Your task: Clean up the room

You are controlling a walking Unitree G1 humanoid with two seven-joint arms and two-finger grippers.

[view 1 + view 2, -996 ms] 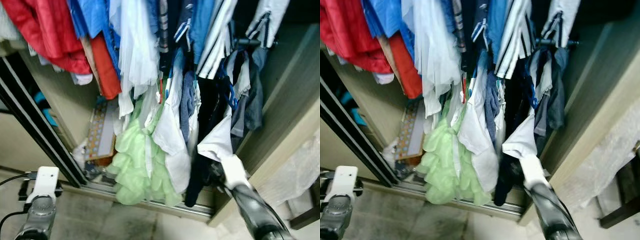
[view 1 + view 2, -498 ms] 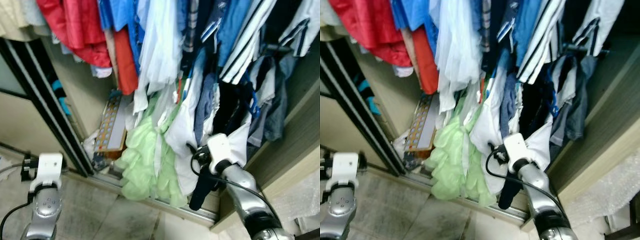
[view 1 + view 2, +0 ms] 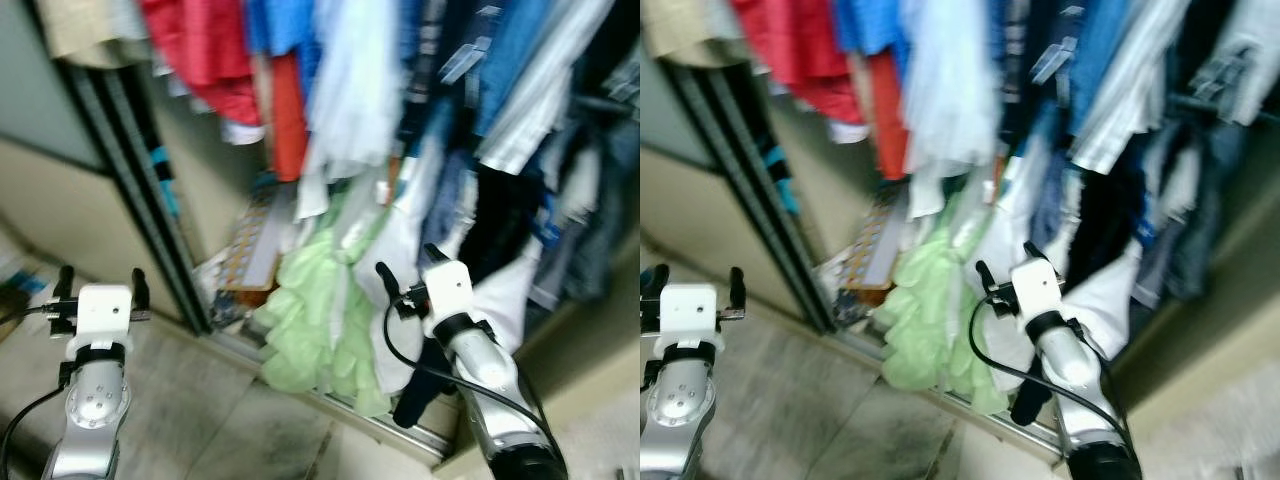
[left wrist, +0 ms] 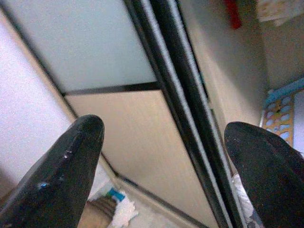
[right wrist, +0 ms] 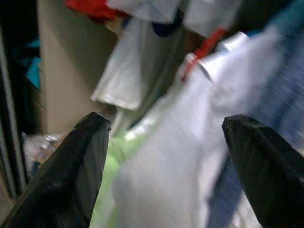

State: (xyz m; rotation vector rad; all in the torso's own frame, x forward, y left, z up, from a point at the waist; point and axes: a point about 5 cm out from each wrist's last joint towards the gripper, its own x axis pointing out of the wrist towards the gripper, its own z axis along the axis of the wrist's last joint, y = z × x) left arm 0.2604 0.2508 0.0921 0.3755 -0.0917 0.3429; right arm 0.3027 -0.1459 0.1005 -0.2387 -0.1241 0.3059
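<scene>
An open wardrobe holds crowded hanging clothes: red garments (image 3: 200,50), blue shirts, a white dress (image 3: 350,90), a striped shirt (image 3: 540,90) and a light green ruffled garment (image 3: 310,320) near the bottom. My right gripper (image 3: 405,268) is open in front of the white and green clothes, empty. In the right wrist view its fingers (image 5: 71,166) point at white cloth (image 5: 161,166). My left gripper (image 3: 98,285) is open and empty, low at the left beside the black sliding door frame (image 3: 150,190). Its fingers (image 4: 61,171) face that door.
A patterned flat box (image 3: 250,245) leans on the wardrobe floor behind the green garment. A metal door track (image 3: 330,400) runs along the bottom edge. Grey tiled floor (image 3: 220,430) lies before it. A black cable (image 3: 400,350) loops off my right wrist.
The camera has swung left and the picture blurs. My right gripper has risen and now stands close in front of the white cloth. The left gripper has risen clearly.
</scene>
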